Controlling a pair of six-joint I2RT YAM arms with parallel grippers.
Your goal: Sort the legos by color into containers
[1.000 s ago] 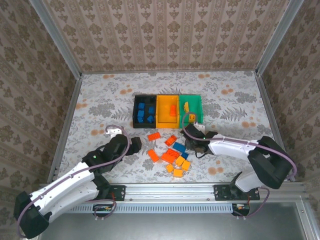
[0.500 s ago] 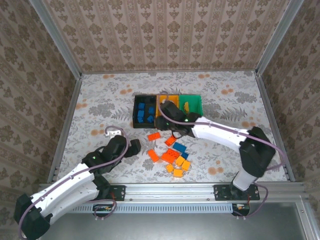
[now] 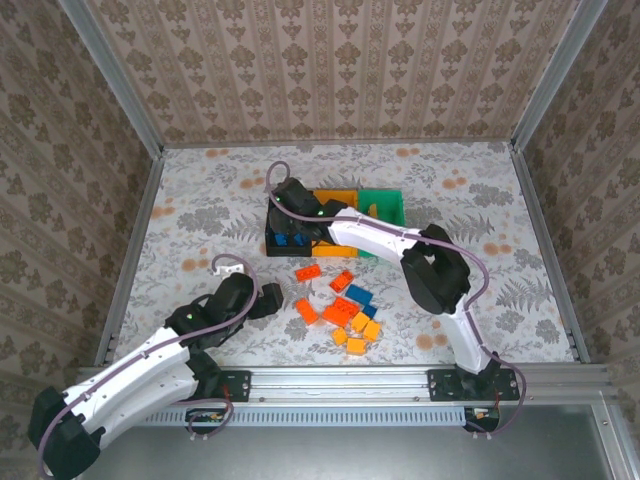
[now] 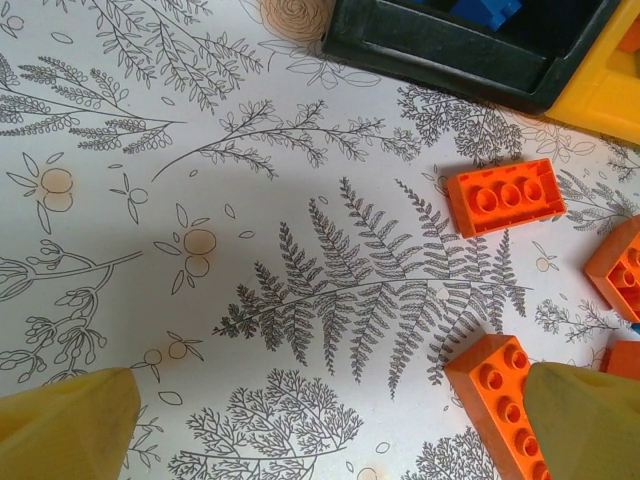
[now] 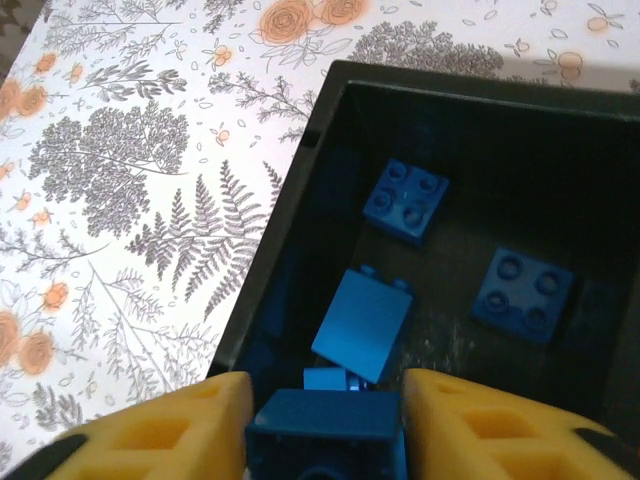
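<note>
Right wrist view: a blue brick [image 5: 322,432] sits right in the gap of the right gripper [image 5: 325,400], just above the black bin [image 5: 282,250]. I cannot tell if it is squeezed or let go.

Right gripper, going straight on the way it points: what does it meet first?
The right gripper points down into the black bin. First in line is the blue brick between its fingers, then the loose blue bricks on the bin floor. Depth unclear.
</note>
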